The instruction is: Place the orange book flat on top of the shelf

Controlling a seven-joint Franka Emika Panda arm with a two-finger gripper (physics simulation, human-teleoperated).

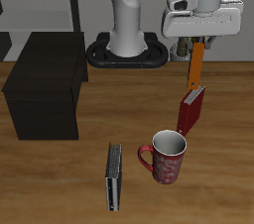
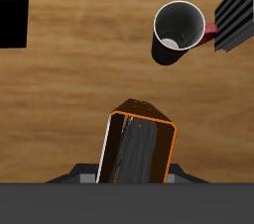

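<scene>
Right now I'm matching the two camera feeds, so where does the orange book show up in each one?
Exterior view: the orange book hangs upright below the gripper, lifted clear of the table, above the dark red book.
Wrist view: the orange book fills the near field, seen end-on right under the camera.
Shared landmark: the red mug, open side up in both views.

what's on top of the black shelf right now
Nothing shows on the shelf: its flat top is bare in the exterior view. The orange book hangs upright from the gripper, above the table and apart from the shelf. The shelf's inside is closed from view.
</scene>
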